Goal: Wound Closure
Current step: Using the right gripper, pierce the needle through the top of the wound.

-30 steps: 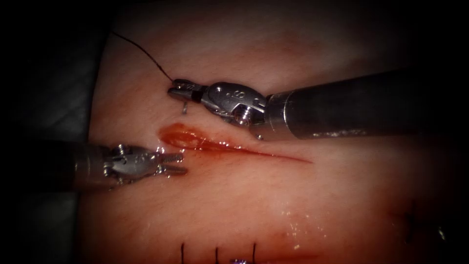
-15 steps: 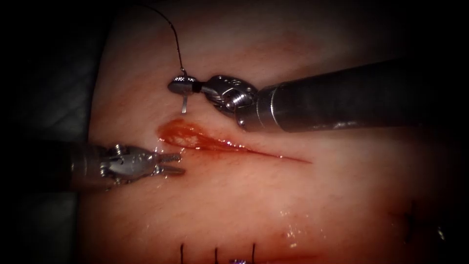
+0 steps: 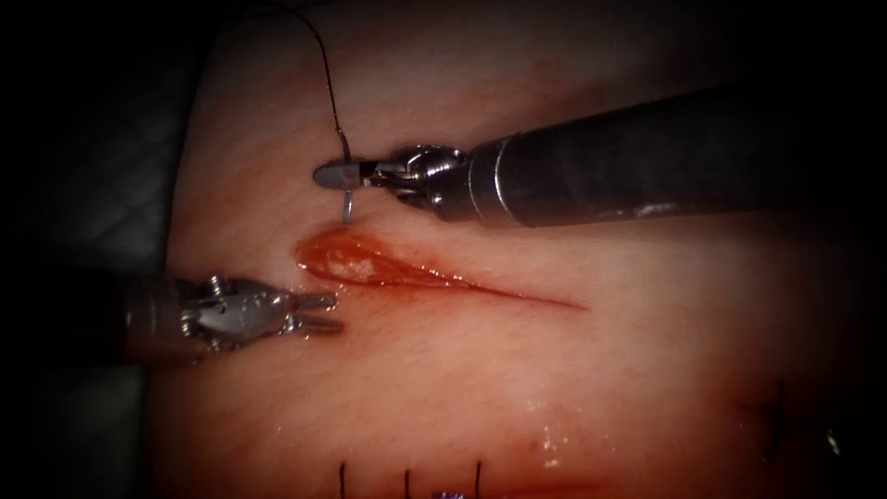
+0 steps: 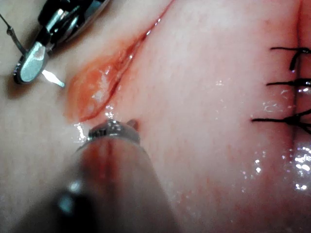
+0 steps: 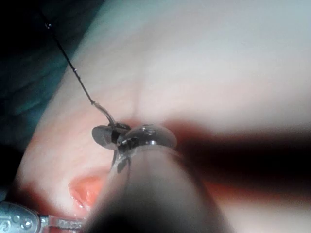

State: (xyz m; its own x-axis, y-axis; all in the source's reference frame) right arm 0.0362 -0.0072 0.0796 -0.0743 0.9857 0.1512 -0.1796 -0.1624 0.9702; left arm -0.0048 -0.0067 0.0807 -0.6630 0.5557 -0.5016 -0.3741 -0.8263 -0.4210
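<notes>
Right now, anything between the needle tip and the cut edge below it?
Nothing visible. The right gripper is shut on the needle near its thread end; its free end hangs over bare tissue just above the cut, not in it. The left gripper, open and empty, sits below the cut. Thread trails upward.

Not much of the room to see here tbh. Off the left edge of the tissue [image 3: 647, 388] there's a dark surface [image 3: 83, 203], greyish, with a couple of soft creases in it. Could be cloth or a drape, can't say for sure. The right wrist view has it too, teal-ish and rumpled [image 5: 29, 73]. Light is strongest in the middle of the endoscope view and drops to near black around the edges.
</notes>
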